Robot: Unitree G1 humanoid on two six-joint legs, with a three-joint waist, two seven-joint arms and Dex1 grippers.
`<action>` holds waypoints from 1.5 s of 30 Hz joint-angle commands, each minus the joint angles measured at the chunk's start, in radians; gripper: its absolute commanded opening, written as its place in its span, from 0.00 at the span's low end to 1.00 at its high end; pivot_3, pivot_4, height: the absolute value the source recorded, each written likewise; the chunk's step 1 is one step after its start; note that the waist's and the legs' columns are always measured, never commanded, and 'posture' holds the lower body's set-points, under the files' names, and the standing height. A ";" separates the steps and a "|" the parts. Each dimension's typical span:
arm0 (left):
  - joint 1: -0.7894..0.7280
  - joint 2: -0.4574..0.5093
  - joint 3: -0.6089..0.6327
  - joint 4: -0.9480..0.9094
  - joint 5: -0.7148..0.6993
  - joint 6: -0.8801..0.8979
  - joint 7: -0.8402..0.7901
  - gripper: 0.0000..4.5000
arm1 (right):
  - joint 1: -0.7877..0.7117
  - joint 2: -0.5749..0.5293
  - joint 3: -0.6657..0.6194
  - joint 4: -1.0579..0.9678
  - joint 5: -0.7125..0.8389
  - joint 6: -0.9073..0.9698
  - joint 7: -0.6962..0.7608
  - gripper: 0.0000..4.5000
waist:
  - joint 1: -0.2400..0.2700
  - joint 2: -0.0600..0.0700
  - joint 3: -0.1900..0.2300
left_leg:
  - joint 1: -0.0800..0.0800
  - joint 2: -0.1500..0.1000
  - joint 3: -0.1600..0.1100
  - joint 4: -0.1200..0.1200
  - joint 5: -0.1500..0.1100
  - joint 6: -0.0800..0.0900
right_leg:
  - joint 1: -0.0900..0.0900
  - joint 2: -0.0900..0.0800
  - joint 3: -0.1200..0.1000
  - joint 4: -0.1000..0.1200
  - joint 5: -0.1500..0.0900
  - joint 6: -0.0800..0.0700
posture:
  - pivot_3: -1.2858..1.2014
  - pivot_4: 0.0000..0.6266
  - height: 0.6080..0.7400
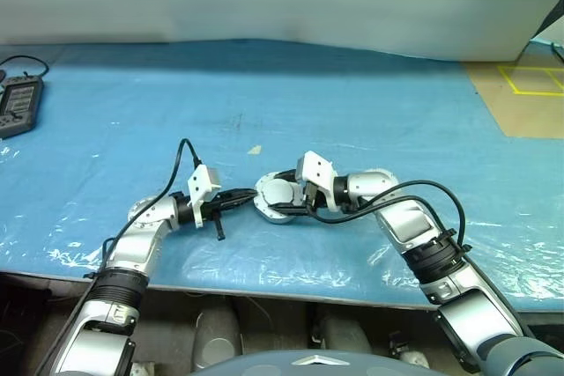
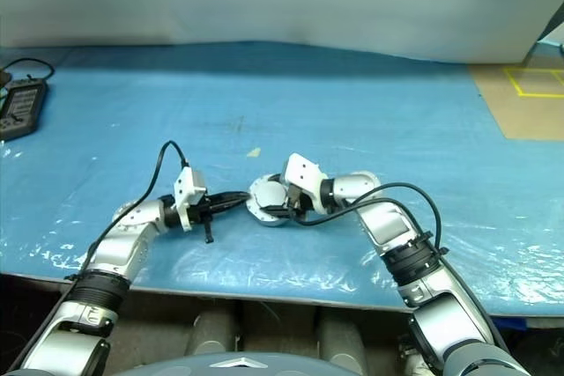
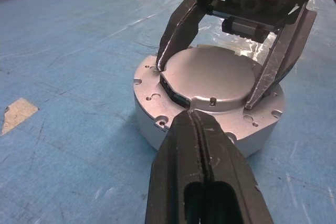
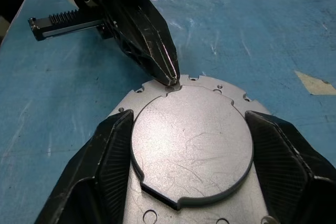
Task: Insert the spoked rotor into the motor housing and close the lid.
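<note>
The motor housing (image 3: 152,124), a round silver puck with a holed flange, sits on the blue sheet near the front edge of the table. The grey lid (image 3: 210,72) lies flat on top of it, smooth face up. My right gripper (image 4: 191,116) is open and straddles the lid, one black finger (image 3: 176,30) on each side, close to the rim. My left gripper (image 3: 191,114) is shut with nothing in it, and its tips rest on the housing flange (image 4: 220,85) at the lid's notch. The spoked rotor is out of view.
The table is covered by a blue plastic sheet (image 1: 352,112). A dark handheld device (image 1: 19,103) with a cable lies at the far left. A small tan scrap (image 1: 255,150) lies just behind the housing. A brown patch with yellow tape (image 1: 524,94) shows at the far right.
</note>
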 commanded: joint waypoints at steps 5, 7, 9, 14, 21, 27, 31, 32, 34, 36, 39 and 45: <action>0.035 -0.004 -0.053 -0.049 0.025 0.055 0.007 0.00 | 0.027 -0.050 -0.043 -0.046 0.009 -0.020 0.011 0.99 | 0.000 0.000 0.000 | 0.000 0.000 0.000 0.000 0.000 0.000 | 0.000 0.000 0.000 0.000 0.000 0.000 | 0.52 0.24 1.00; 0.039 -0.003 -0.054 -0.056 0.025 0.061 0.010 0.00 | 0.024 -0.068 -0.071 -0.079 0.041 -0.003 0.026 0.99 | 0.001 0.000 0.000 | -0.001 0.000 0.000 0.000 0.000 0.000 | 0.000 0.000 0.000 0.000 0.000 0.000 | 0.52 0.24 1.00; 0.041 -0.001 -0.054 -0.057 0.025 0.062 0.011 0.00 | 0.023 -0.087 -0.104 -0.116 0.081 0.024 0.042 0.99 | 0.000 0.000 0.000 | -0.001 0.000 0.000 0.000 0.000 0.000 | 0.000 0.000 0.000 -0.001 0.000 0.000 | 0.52 0.24 1.00; 0.035 0.002 -0.051 -0.033 0.029 0.051 0.007 0.00 | 0.013 -0.096 -0.245 -0.197 0.281 0.227 0.055 0.99 | 0.000 0.000 0.000 | -0.001 0.000 0.000 -0.001 0.000 0.000 | -0.002 0.000 0.000 0.000 0.002 -0.003 | 0.52 0.24 1.00; 0.037 -0.006 -0.053 0.004 0.037 0.011 0.006 0.00 | 0.056 -0.116 -0.255 -0.101 0.305 0.419 -0.007 0.99 | 0.002 0.000 0.000 | -0.001 0.000 0.000 -0.001 0.000 0.000 | -0.001 0.000 0.000 -0.001 0.002 -0.003 | 0.52 0.24 1.00; 0.039 -0.008 -0.052 0.034 0.040 -0.024 0.006 0.00 | 0.045 -0.060 -0.284 -0.038 0.367 0.589 -0.068 0.99 | 0.002 0.000 0.000 | -0.001 -0.001 0.000 -0.001 0.000 0.000 | -0.002 0.000 0.000 -0.001 0.001 -0.001 | 0.52 0.24 1.00; 0.037 -0.010 -0.050 0.049 0.040 -0.041 0.007 0.00 | 0.033 -0.030 -0.319 -0.025 0.408 0.669 -0.089 0.99 | 0.001 0.001 0.000 | 0.000 0.000 0.000 -0.001 0.000 0.000 | -0.001 0.000 0.000 0.000 -0.002 0.003 | 0.52 0.24 1.00; 0.036 -0.011 -0.050 0.055 0.040 -0.046 0.008 0.00 | 0.031 -0.021 -0.332 -0.026 0.425 0.693 -0.092 0.99 | 0.001 0.001 0.000 | 0.000 0.000 0.000 -0.001 0.000 0.000 | -0.001 0.000 0.000 0.000 -0.002 0.003 | 0.52 0.24 1.00; 0.035 -0.013 -0.051 0.065 0.042 -0.054 0.008 0.00 | 0.028 -0.010 -0.348 -0.028 0.446 0.727 -0.099 0.99 | 0.002 0.001 0.000 | 0.000 0.000 0.000 -0.001 0.000 0.000 | -0.002 0.000 0.000 0.000 -0.002 0.003 | 0.52 0.24 1.00; 0.033 -0.015 -0.051 0.073 0.043 -0.061 0.009 0.00 | 0.026 0.002 -0.369 -0.026 0.469 0.758 -0.107 0.99 | 0.003 0.001 0.000 | 0.000 0.000 0.000 -0.001 0.000 -0.001 | -0.002 0.000 0.000 0.000 -0.002 0.003 | 0.52 0.24 1.00; 0.031 -0.017 -0.052 0.082 0.043 -0.068 0.008 0.00 | 0.020 0.014 -0.401 -0.018 0.495 0.791 -0.121 0.99 | 0.006 0.002 -0.001 | -0.001 -0.001 0.000 -0.001 0.002 -0.003 | -0.001 0.000 0.000 0.000 -0.002 0.003 | 0.52 0.24 1.00; 0.026 -0.018 -0.049 0.097 0.046 -0.080 0.005 0.00 | 0.014 0.020 -0.437 -0.011 0.543 0.837 -0.140 0.99 | 0.016 0.002 0.000 | -0.001 0.000 0.000 -0.001 0.002 -0.004 | -0.002 0.000 0.000 -0.001 -0.002 0.003 | 0.52 0.24 1.00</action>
